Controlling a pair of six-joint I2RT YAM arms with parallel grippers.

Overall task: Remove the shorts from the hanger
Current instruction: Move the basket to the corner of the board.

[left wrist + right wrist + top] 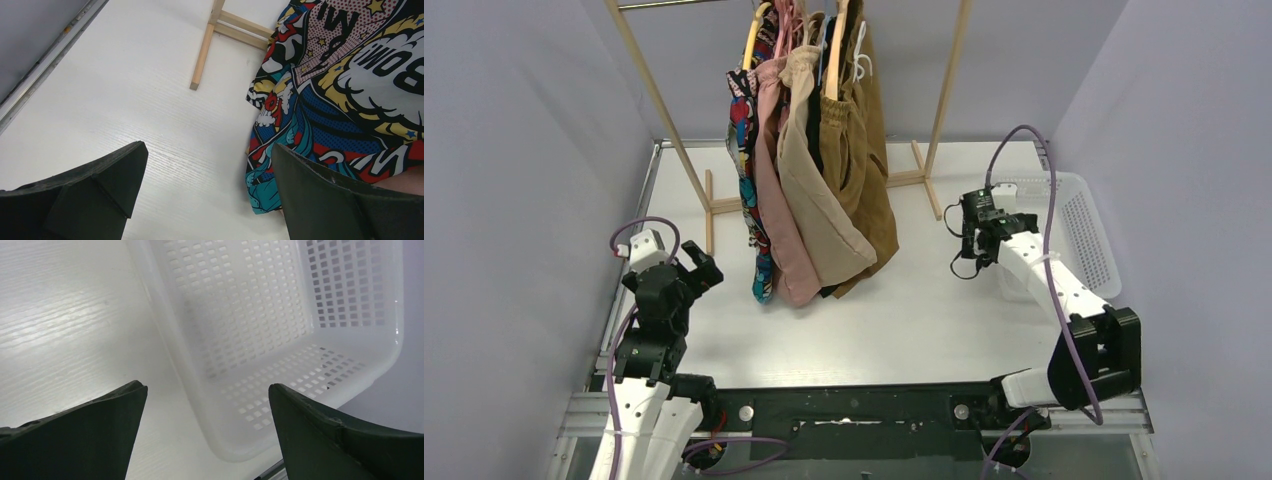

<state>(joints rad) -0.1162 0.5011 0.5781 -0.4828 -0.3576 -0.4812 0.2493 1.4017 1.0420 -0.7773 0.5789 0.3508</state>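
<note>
Several shorts hang on hangers from a wooden rack [944, 100] at the back centre: comic-print [746, 160], dusty pink [776, 210], beige [816, 200], black, mostly hidden, and mustard-brown [864, 160]. Their hems reach the table. My left gripper [692, 268] is open and empty at the left, a little left of the comic-print shorts [340, 90], whose hem fills the right of the left wrist view. My right gripper [980, 212] is open and empty at the right, above the near-left corner of a white basket [260, 340].
The white perforated basket [1079, 215] stands at the right edge of the table. The rack's wooden feet [709, 205] lie on the table behind the shorts; one shows in the left wrist view [204, 50]. Grey walls close in left and right.
</note>
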